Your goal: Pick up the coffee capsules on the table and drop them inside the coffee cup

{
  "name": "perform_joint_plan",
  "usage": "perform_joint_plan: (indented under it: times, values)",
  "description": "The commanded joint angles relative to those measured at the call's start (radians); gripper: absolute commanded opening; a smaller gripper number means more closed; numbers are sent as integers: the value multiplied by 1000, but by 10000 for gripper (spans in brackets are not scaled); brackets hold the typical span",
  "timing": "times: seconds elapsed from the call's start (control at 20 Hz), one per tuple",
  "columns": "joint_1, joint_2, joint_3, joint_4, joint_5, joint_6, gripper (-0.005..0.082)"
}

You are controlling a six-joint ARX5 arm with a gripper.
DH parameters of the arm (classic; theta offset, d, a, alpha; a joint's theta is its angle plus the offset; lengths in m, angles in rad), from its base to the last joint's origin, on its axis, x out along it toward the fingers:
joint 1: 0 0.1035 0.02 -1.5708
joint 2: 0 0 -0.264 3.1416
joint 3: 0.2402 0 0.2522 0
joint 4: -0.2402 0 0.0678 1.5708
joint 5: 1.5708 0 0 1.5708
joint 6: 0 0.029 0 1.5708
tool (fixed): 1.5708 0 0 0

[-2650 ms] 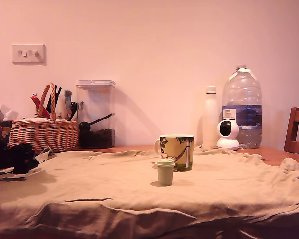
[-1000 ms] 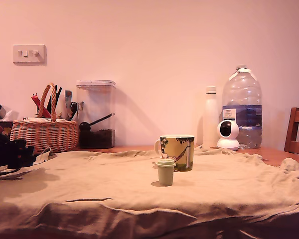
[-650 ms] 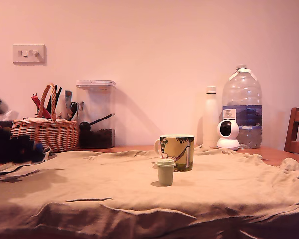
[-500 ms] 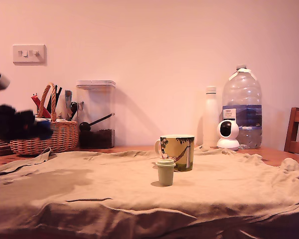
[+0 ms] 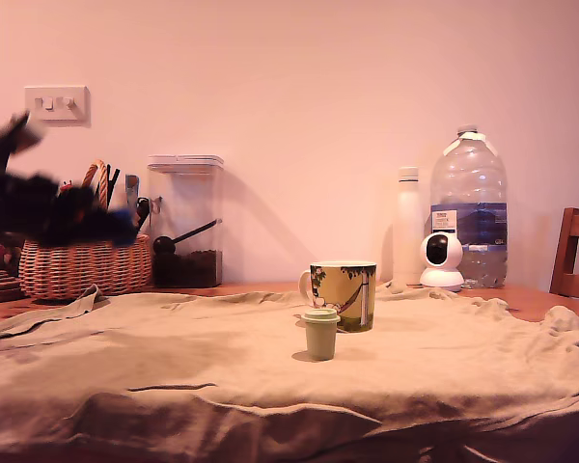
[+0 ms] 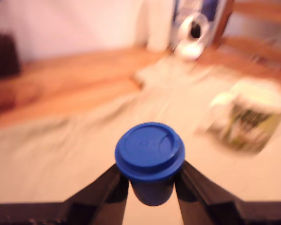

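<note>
Carrying the dark blue capsule clamped in the gripper at the exterior frame's left; next: reach above the coffee cup at centre, release.

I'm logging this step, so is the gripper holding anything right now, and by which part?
Yes. The gripper holds the blue capsule, its fingers clamped on the tapered body just below the rim.
</note>
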Motion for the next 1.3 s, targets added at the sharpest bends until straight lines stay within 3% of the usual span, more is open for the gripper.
perform_joint_plan:
  times: [0.0, 0.35, 1.0, 1.25]
  values:
    - [-23, -27, 0, -20, -2, -4, 158]
    - [-139, -95, 0, -89, -75, -3, 157]
    - [-400, -106, 23, -103, -266, -7, 157]
    - [-441, -106, 42, -108, -300, -7, 157]
